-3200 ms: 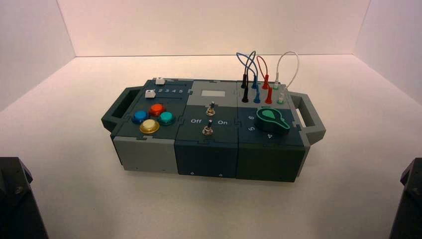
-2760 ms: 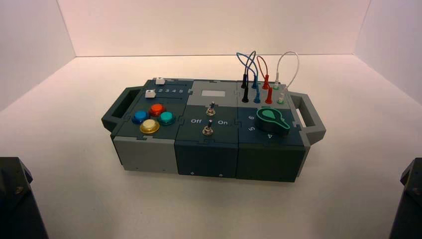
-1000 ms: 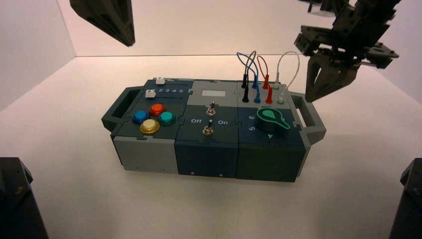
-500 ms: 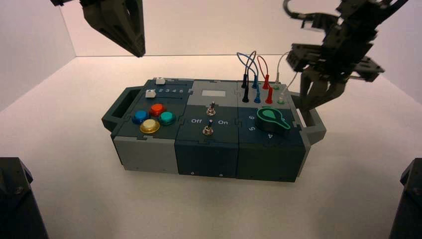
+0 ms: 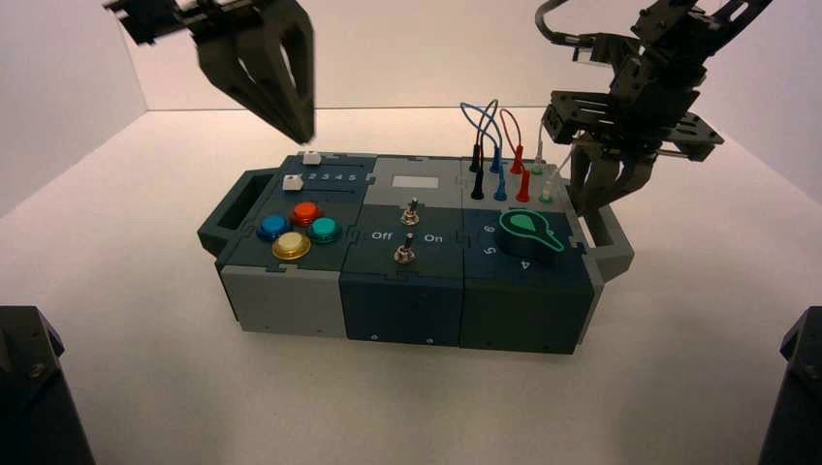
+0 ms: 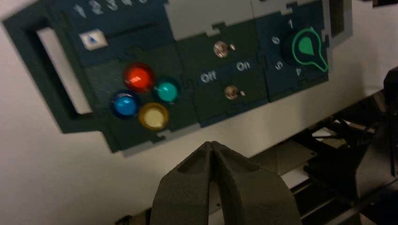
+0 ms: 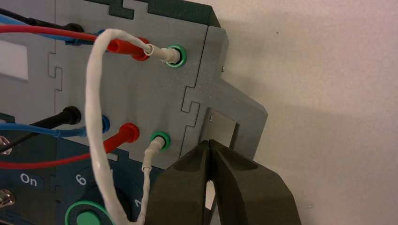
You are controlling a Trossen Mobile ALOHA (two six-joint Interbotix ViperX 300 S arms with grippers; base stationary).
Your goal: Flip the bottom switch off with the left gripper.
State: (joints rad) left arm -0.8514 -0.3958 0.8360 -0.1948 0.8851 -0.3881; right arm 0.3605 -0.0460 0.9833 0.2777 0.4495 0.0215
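Observation:
The bottom switch (image 5: 403,254) is a small metal toggle on the box's middle panel, near the front, below the "Off" and "On" labels. It also shows in the left wrist view (image 6: 231,92). My left gripper (image 5: 302,136) hangs shut and empty, high above the box's far left corner, well left of and behind the switch. In the left wrist view its closed tips (image 6: 212,144) lie off the box's front edge. My right gripper (image 5: 586,208) is shut and empty at the box's right handle (image 7: 234,117).
The box (image 5: 402,300) also has a top toggle (image 5: 411,213), four coloured push-buttons (image 5: 306,213), two white sliders (image 5: 291,182), a green knob (image 5: 528,231) and plugged wires (image 5: 499,145). Walls enclose the white table (image 5: 145,368).
Both arms have come down into view. The left gripper has moved down and right toward the box's far left corner. The right gripper has dropped to the right handle.

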